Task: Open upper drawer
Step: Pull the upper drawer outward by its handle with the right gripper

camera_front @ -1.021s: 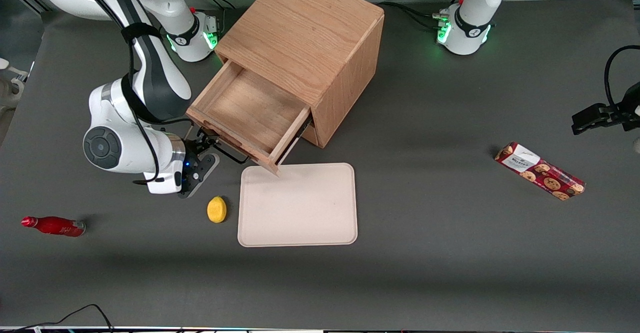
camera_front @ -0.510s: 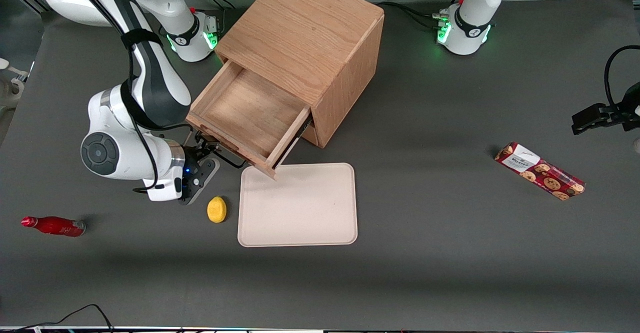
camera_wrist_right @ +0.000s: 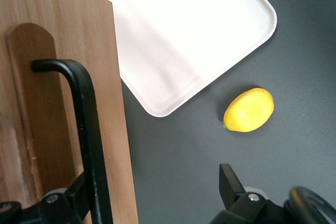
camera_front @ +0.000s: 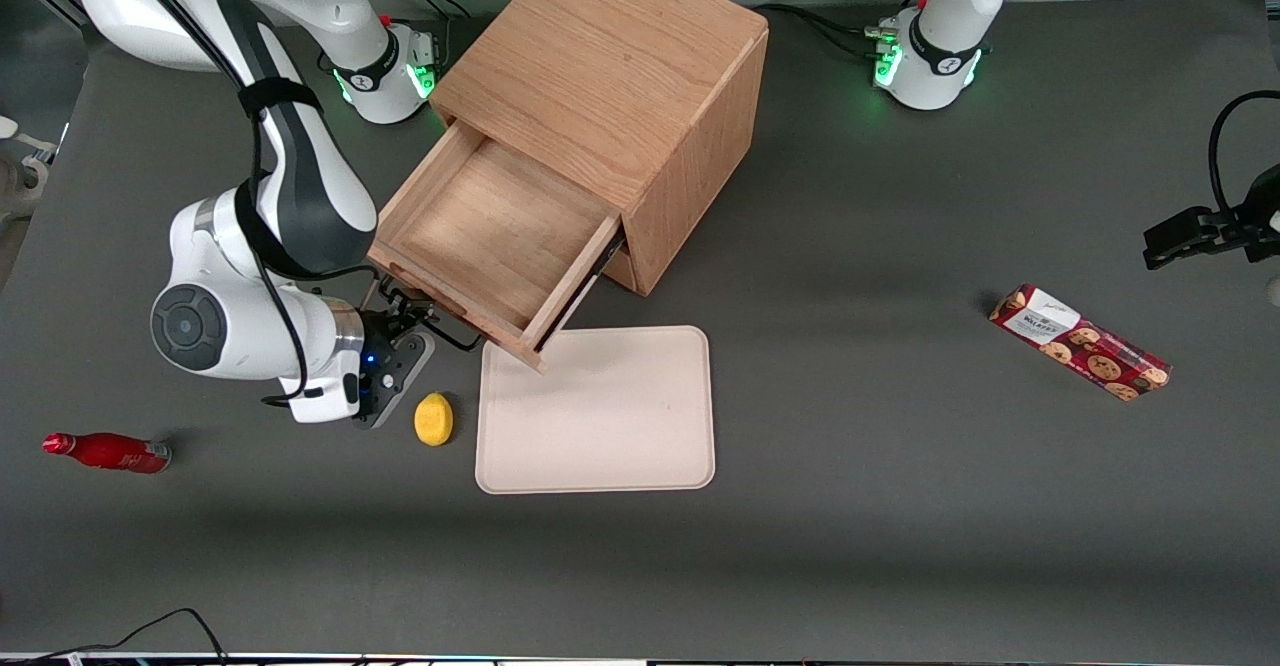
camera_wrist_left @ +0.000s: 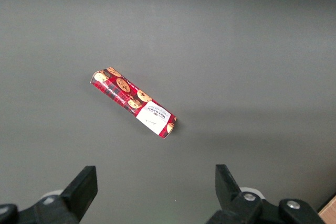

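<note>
Tool (camera_wrist_right: pixel 152 203) open, straddling upper drawer (camera_front: pixel 490 236) handle (camera_wrist_right: pixel 86 129)

No legible txt on cookie pack (camera_front: pixel 1079 342).

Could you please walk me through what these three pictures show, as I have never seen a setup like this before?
Two white robot arms are mounted at a dark table; only one is working. The wide picture looks at them from the front. The other two come from small cameras on the arms' wrists.

The working arm's gripper, a two-finger claw, is at the dark bar handle of the upper drawer of a wooden cabinet. The drawer is pulled well out and looks empty. In the working arm's wrist view one finger sits against the handle and the other stands well apart, so the gripper is open.

On the table lie a pale tray in front of the drawer, a lemon beside the tray, a red bottle on its side toward the working arm's end, and a cookie packet toward the parked arm's end, which the parked arm's camera shows too.
</note>
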